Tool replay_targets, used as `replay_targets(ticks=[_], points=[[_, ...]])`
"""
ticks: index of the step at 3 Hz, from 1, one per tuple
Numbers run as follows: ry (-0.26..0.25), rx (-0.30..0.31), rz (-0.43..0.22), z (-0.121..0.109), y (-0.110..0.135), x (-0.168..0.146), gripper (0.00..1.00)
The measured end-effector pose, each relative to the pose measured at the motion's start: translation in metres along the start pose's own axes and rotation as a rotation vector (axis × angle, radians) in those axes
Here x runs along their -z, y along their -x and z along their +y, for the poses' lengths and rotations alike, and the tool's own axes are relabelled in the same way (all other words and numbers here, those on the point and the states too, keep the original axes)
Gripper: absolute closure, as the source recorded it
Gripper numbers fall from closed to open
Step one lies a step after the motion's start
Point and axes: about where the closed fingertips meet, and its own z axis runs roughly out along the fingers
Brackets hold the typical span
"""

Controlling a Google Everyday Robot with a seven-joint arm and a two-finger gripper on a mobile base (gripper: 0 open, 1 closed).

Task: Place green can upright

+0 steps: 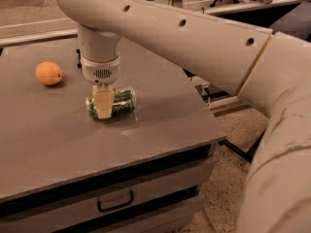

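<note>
The green can [124, 101] lies on its side on the grey table [160, 125], a little left of the middle, its green and white side showing. My gripper [104, 104] comes straight down from the white wrist onto the can. One tan finger [103, 106] presses against the can's near side. The other finger is hidden behind the can. The gripper is shut on the can, which still rests on the table.
An orange [48, 73] sits on the table at the far left. My big white arm [194, 38] crosses above the table's right half. The table's right edge drops to a speckled floor [228, 178]. A drawer with a black handle [115, 202] lies below the front edge.
</note>
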Motion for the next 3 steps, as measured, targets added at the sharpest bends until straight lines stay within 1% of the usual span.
replay_targets(ticks=[1,2,3], points=[[-0.002,0.0,-0.001,0.0,0.0,0.0,1.0],[-0.035,-0.01,-0.036,-0.001,0.006,0.017,1.0],[-0.088,-0.025,-0.102,-0.001,0.011,0.042,1.0]])
